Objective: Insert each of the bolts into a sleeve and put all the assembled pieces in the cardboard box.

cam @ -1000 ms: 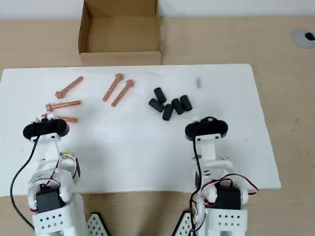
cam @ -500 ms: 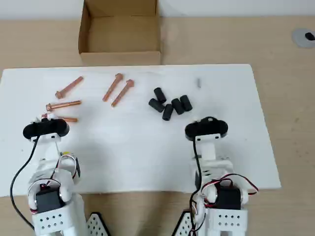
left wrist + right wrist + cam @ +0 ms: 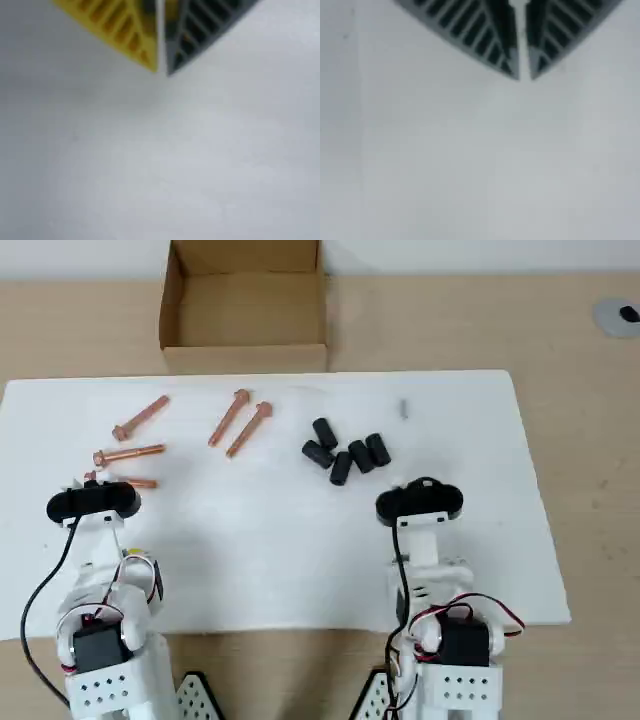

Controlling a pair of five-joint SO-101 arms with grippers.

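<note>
No motion is seen against the earlier frames: both arms and all parts are found where they were.

Risks first. The bolts point(image 3: 229, 417) are scattered on the white sheet point(image 3: 300, 560), two of them lying just beside each other. A neighbour could be nudged, or two caught at once, if the left hand point(image 3: 161, 70) is lowered off-centre. The nearest bolt point(image 3: 135, 483) is partly hidden under the left arm point(image 3: 93, 502) and could be rolled away when that arm is raised. The black sleeves point(image 3: 341, 468) are bunched close (five counted, some touching), so one could be shoved aside when the right hand point(image 3: 522, 76) is brought in. Round parts are likely to roll.

The cardboard box point(image 3: 243, 358) is set off the sheet at the far side of the desk point(image 3: 580, 390); no assembled piece is seen in it.

Pose: both arms are folded back at the near edge, hands pointed down at bare sheet. Both hands are clenched, jaws pressed together with nothing gripped.
</note>
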